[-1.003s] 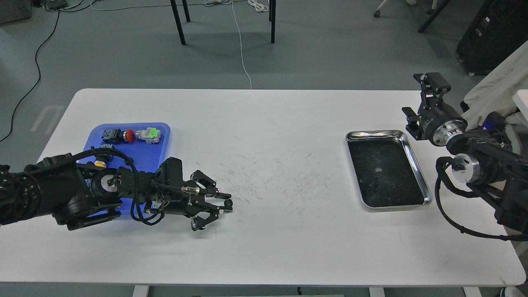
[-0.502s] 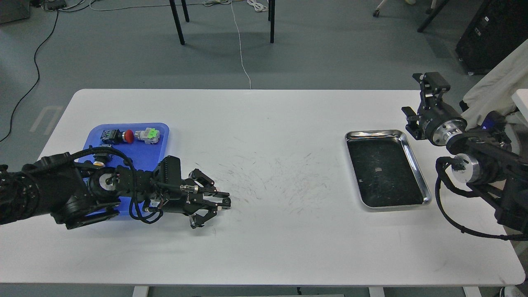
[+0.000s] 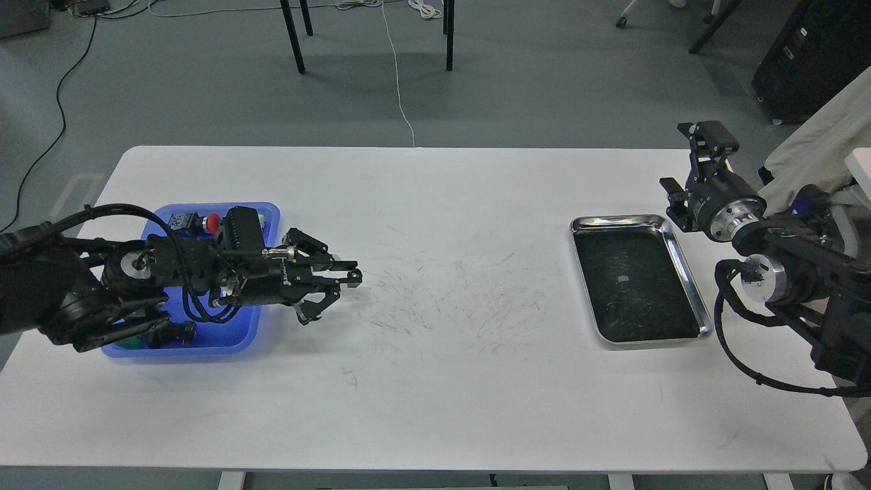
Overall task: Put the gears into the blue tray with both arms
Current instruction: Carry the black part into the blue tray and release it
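Gears could not be made out anywhere on the scuffed white table (image 3: 435,204). Its matte top carried grey scratch marks. Far right lay the shiny rectangular steel tray (image 3: 691,279), dark inside. Far left sat the glossy blue tray (image 3: 262,320), round-cornered, holding a red-capped switch (image 3: 213,220). Left gripper (image 3: 333,294) hovered beside it, claws nearly closed, empty. Right gripper (image 3: 708,139): wide open, empty.

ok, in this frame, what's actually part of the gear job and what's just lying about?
Job:
- blue tray
- left end effector, nearly closed, just past the tray's right rim
- right end effector, open, nothing in it
- gears: none can be made out

Lying about:
- steel tray
- red-capped switch, in the blue tray
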